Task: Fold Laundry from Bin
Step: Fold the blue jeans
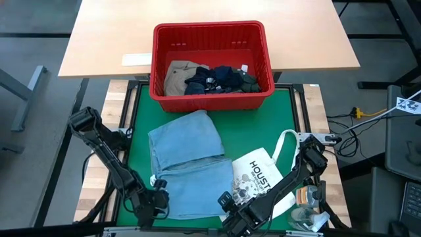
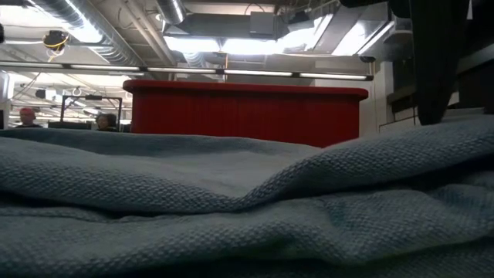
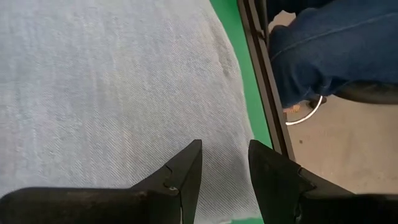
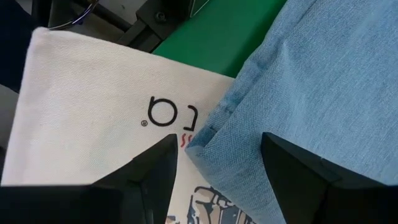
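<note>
Surface: green mat [image 1: 139, 108] on a slatted table frame, a pale wooden tabletop [image 1: 105, 39] butting its far edge
Room: low view shows ceiling ducts, strip lights and people far off at the left
Bin: red basket [image 1: 212, 36] straddling the mat's far edge; khaki, navy and dark green garments [image 1: 217, 78] heaped inside
Denim: light blue garment [image 1: 187, 155] spread flat mid-mat, its near-right corner lying over the white HOUSTON tote bag [image 1: 256, 172]
Left gripper [image 1: 155, 199]: at the denim's near-left edge, fingers parted, grasping nothing
Right gripper [image 1: 231, 209]: at the near edge where denim meets tote, fingers wide, grasping nothing
Only in wrist views: left wrist view shows a person's jeans-clad leg [image 3: 323, 43] beyond the table rail; right wrist view shows the denim hem overlapping the tote's print
Obstruction: denim folds fill the low view's foreground, hiding the mat
</note>
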Controlling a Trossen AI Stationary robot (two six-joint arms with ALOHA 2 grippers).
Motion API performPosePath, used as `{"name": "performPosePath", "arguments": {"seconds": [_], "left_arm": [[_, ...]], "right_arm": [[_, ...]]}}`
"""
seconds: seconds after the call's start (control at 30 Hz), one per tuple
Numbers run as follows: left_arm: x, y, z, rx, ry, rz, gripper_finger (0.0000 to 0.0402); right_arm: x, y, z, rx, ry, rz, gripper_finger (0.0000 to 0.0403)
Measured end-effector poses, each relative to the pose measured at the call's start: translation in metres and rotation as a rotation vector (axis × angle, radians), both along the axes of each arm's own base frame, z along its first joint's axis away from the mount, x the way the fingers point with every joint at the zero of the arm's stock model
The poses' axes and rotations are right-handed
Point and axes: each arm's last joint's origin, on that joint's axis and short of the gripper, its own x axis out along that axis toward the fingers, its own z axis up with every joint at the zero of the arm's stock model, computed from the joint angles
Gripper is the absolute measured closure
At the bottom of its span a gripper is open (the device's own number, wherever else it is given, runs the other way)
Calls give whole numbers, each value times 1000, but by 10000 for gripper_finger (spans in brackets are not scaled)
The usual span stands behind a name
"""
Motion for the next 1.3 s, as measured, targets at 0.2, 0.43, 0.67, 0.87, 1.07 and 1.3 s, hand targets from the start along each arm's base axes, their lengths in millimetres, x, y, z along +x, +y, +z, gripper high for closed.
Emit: {"name": "performPosePath", "arguments": {"seconds": [0.2, 0.43, 0.67, 0.87, 1.07, 1.3], "left_arm": [[5, 4, 0, -3, -1, 37, 275], [6, 5, 0, -2, -1, 37, 267], [6, 5, 0, 4, -8, 38, 209], [-2, -2, 0, 6, -9, 3, 185], [-15, -11, 0, 67, -72, -31, 184], [-24, -17, 0, 127, -122, -117, 184]], "right_arm": [[0, 0, 0, -4, 4, 0, 171], [-1, -1, 0, -6, 6, 0, 171], [-1, -1, 0, -6, 6, 0, 171], [-1, -1, 0, -11, 11, -1, 171], [-2, -2, -1, -27, 18, -3, 171], [-4, -4, -1, -37, 34, -23, 171]]}}
